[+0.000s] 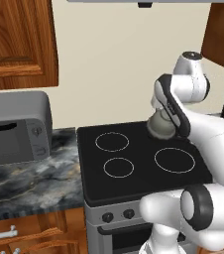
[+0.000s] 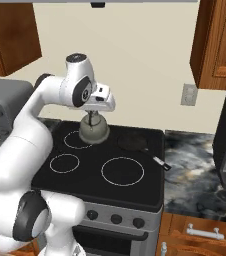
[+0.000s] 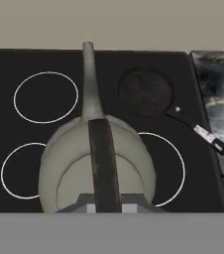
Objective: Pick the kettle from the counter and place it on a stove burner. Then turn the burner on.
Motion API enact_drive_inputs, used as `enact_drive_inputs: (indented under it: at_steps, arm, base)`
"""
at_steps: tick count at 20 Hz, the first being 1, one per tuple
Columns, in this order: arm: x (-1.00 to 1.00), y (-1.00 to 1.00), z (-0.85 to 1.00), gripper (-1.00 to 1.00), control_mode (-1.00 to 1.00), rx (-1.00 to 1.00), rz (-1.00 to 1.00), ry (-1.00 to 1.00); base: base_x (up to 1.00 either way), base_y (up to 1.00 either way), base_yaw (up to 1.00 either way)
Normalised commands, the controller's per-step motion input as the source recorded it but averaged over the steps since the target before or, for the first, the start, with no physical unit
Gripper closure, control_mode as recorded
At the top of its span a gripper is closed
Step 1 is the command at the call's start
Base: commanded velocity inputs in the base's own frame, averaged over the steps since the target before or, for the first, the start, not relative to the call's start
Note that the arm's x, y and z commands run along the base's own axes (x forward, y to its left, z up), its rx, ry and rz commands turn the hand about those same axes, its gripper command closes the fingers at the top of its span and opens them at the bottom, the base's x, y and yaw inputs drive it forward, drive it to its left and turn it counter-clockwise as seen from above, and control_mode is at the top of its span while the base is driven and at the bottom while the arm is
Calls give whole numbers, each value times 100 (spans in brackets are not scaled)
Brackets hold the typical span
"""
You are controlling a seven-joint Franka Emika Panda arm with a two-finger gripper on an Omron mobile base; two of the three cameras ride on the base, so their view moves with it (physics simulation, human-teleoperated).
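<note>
1. The hand (image 2: 90, 119) is pinched shut on the arched handle of the kettle (image 2: 94, 131). Its fingertips are hard to make out in the right base view, where they merge with the handle's top.
2. In the left base view the arm covers the hand and the kettle's handle. Just the pale dome shows, at the rear of the cooktop (image 1: 139, 181).
3. The kettle hangs over the back of the black glass, between the rear left ring (image 2: 78, 139) and the dark pan (image 2: 133, 141). Whether its base touches the glass or floats just above it cannot be told.
4. In the hand view the kettle (image 3: 74, 163) fills the lower middle, its spout pointing up the picture and its dark handle strip running down under the grey band, which cuts off the grip itself.
5. There the kettle hides part of the large ring (image 3: 176, 166) and part of the smallest ring, the stove burner (image 3: 7, 171).
6. The pan's long handle reaches toward the marbled bench (image 2: 195, 167) on the right.
7. The knobs (image 2: 116, 219) on the stove front are small, and their setting is unreadable.
8. A grey appliance (image 1: 15, 129) on the left bench is cut off by the picture's edge.
</note>
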Motion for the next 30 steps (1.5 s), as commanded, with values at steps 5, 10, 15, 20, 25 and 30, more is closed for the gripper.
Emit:
enact_drive_inputs:
  at_steps: [5, 10, 15, 20, 25, 30]
  arm:
    - [24, 100, -18, 100, -100, 0, 0, 26]
    - [9, 87, -24, 100, -100, 1, 0, 20]
    - [2, 57, -19, 100, -100, 3, 0, 16]
    - [0, 24, -14, 100, -100, 4, 0, 9]
    - [0, 5, -20, 100, -100, 0, 0, 2]
    - [7, 12, -44, 100, -100, 0, 0, 0]
  base:
    - [0, 0, 0]
    - [0, 0, 0]
    - [0, 0, 0]
    - [0, 0, 0]
    - [0, 0, 0]
    - [0, 0, 0]
